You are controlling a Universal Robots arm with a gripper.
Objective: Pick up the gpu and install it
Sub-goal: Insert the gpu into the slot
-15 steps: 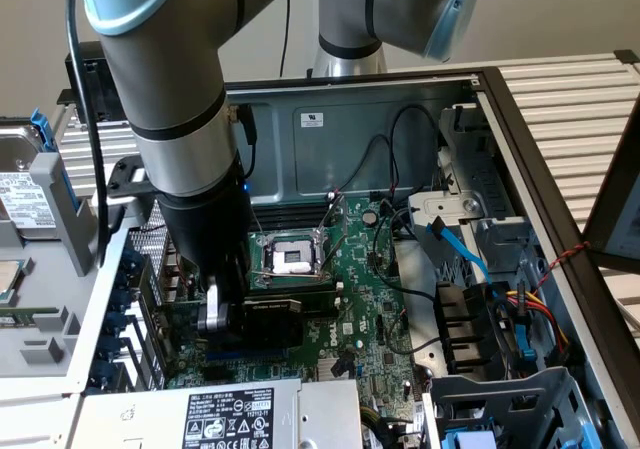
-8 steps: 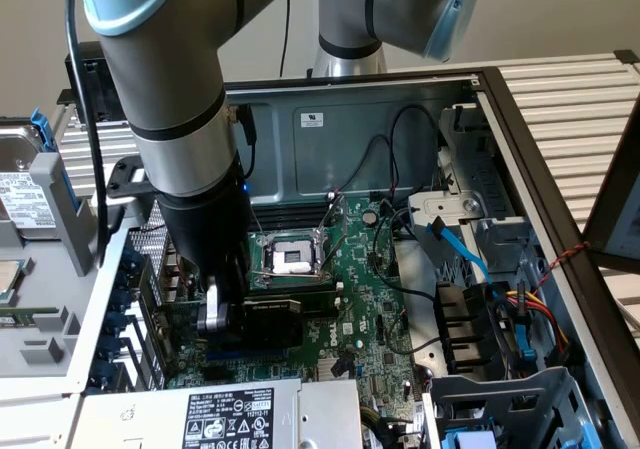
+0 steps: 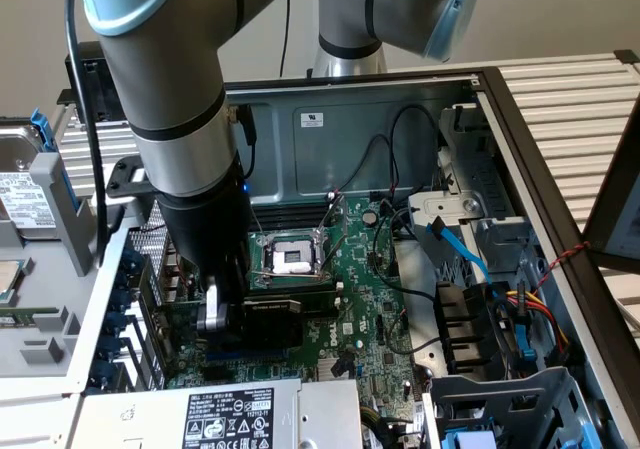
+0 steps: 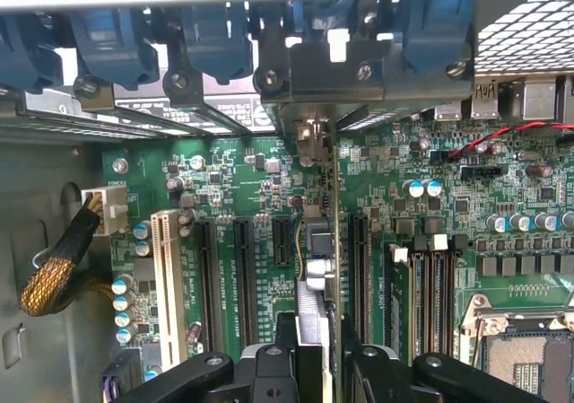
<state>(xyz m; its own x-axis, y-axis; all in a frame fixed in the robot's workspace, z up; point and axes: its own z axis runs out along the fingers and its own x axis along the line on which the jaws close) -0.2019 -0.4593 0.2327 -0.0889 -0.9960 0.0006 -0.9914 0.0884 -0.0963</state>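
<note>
The gpu stood on edge between the gripper fingers, seen end-on in the wrist view as a thin card running from the pads up toward the rear bracket slots, right over the row of black expansion slots on the green motherboard. And in the exterior view there it was again, the gpu with its dark shroud facing out, low inside the open computer case, just below the CPU socket and down at board level. The gripper was clamped on the card, fingers closed against its two faces, black pads pressed in on either side. Whether the card's edge was fully seated in a slot could not be told. A white slot sat beside the black ones, and a braided cable bundle with a white connector hung near the case wall. Blue retention clips lined the rear of the case above the card. Out in the exterior view, the grey robot arm came down steeply into the case, blue data cables ran on the exterior view's right, the labelled power supply sat at the front, and a hard drive rested outside the case on the exterior view's left.
</note>
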